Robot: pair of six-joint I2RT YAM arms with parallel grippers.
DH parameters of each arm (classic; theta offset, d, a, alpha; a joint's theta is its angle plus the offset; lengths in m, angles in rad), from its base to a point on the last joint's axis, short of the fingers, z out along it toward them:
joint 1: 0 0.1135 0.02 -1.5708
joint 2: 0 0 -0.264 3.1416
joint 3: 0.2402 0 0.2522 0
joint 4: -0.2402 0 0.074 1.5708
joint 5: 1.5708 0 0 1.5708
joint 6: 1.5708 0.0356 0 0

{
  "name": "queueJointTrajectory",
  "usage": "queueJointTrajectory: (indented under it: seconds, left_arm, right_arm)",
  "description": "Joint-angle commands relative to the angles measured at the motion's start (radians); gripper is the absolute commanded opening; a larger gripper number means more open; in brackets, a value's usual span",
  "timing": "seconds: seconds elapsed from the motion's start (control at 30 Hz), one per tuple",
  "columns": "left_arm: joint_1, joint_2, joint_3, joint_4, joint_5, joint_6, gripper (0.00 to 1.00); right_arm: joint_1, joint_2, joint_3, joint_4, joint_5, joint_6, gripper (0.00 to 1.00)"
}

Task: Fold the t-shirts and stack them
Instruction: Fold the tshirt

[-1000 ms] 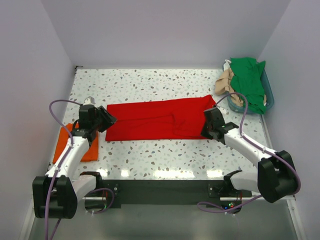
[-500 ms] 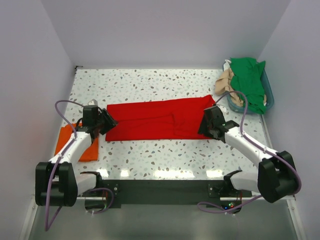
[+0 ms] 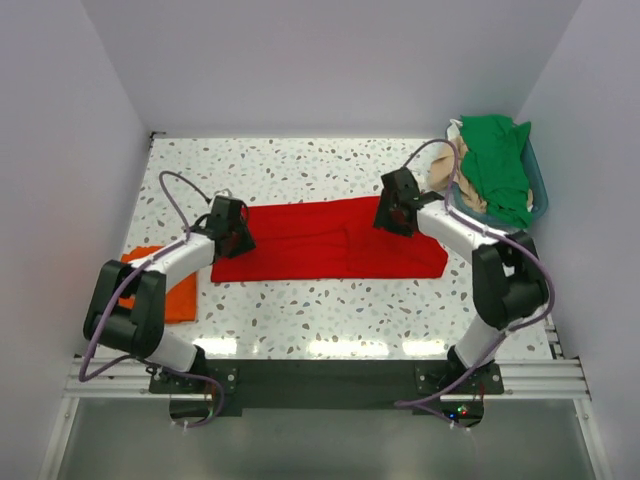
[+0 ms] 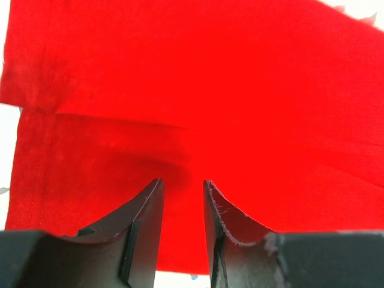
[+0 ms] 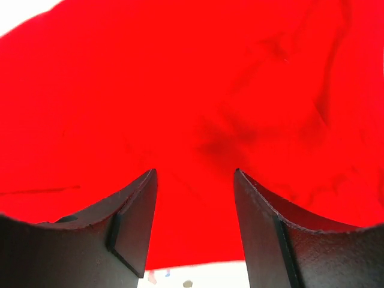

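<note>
1. Red shirt [image 3: 330,240] lies flat in a long band mid-worktop [image 3: 300,170], within reach of both arms.
2. Your left fingers [image 3: 236,228] are over its left end: narrow gap, holding nothing.
3. Your right fingers [image 3: 392,210] are over the middle of its right part: wider gap, empty.
4. Likely setting up an end-to-end fold.
5. Folded orange shirt [image 3: 170,295] at left probably marks the stack.
</note>
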Motion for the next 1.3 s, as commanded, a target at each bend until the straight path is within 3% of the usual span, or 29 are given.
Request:
queueJointTrajectory:
  seconds: [0.0, 0.23, 0.63, 0.73, 0.87, 1.07, 1.27]
  left_arm:
    - [-0.036, 0.061, 0.028, -0.019, -0.12, -0.021, 0.36]
    - [-0.097, 0.092, -0.041, 0.004, -0.159, -0.061, 0.34]
    - [-0.171, -0.123, -0.254, 0.012, -0.087, -0.194, 0.29]
    - [-0.229, -0.184, -0.311, 0.016, -0.04, -0.267, 0.29]
    - [-0.405, -0.206, -0.378, 0.089, -0.012, -0.409, 0.29]
    - [-0.649, -0.042, -0.319, 0.261, -0.009, -0.591, 0.29]
    - [-0.721, 0.191, -0.159, 0.395, 0.069, -0.596, 0.29]
  right_arm:
    - [-0.01, 0.098, 0.101, -0.004, 0.007, -0.026, 0.57]
    - [-0.027, 0.3, 0.23, -0.008, -0.031, -0.057, 0.57]
    - [-0.028, 0.595, 0.562, -0.051, -0.137, -0.175, 0.58]
    - [-0.022, 0.655, 0.686, -0.051, -0.202, -0.231, 0.59]
    - [0.001, 0.795, 0.858, -0.097, -0.246, -0.317, 0.61]
    - [0.068, 0.949, 1.124, -0.178, -0.245, -0.455, 0.65]
    - [0.104, 1.0, 1.175, -0.107, -0.271, -0.564, 0.73]
